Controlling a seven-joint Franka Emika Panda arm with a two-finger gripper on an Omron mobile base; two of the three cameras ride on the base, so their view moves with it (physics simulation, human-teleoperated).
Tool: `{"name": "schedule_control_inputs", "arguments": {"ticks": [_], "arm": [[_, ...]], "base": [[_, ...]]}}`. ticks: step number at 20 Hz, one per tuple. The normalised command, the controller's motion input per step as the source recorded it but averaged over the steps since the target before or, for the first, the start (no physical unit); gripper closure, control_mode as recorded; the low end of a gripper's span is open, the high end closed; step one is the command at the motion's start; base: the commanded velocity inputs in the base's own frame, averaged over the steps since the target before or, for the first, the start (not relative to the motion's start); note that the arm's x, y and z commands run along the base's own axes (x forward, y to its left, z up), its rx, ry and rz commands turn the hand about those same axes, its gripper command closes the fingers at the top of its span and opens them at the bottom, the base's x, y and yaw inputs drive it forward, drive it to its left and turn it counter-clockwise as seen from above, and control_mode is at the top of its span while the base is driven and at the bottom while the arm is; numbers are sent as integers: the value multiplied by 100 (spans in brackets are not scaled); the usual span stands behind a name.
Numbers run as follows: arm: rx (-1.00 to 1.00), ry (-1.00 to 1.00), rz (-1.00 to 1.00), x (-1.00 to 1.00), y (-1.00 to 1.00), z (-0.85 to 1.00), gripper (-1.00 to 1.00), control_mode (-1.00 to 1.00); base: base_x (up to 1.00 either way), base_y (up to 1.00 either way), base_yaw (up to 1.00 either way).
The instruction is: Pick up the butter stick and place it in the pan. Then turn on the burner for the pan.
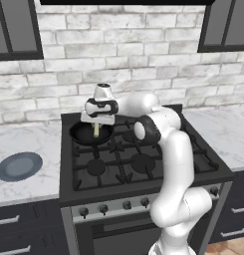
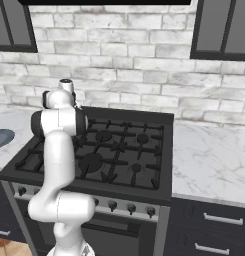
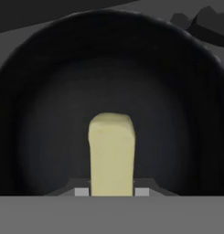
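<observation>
Pale yellow rectangular butter stick (image 3: 111,153) hangs pinched in your two-finger gripper (image 1: 96,130), fingers shut on it, directly over the far-left round black frying pan (image 1: 78,135) so it drops inside.

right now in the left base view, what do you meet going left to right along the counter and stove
plate → pan with the butter stick held upright over it in the gripper, jaws shut on it → stove → bare marble counter
</observation>
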Motion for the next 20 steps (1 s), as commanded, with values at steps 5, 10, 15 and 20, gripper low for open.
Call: {"name": "schedule_control_inputs", "arguments": {"ticks": [5, 10, 15, 20], "arm": [[0, 7, 0, 3, 17, -3, 100, -100], [0, 7, 0, 4, 11, -16, 100, -100], [0, 2, 0, 9, 6, -21, 100, -100], [0, 0, 0, 3, 0, -1, -100, -100]], "base": [[0, 0, 0], [0, 0, 0], [0, 0, 0], [0, 0, 0]]}}
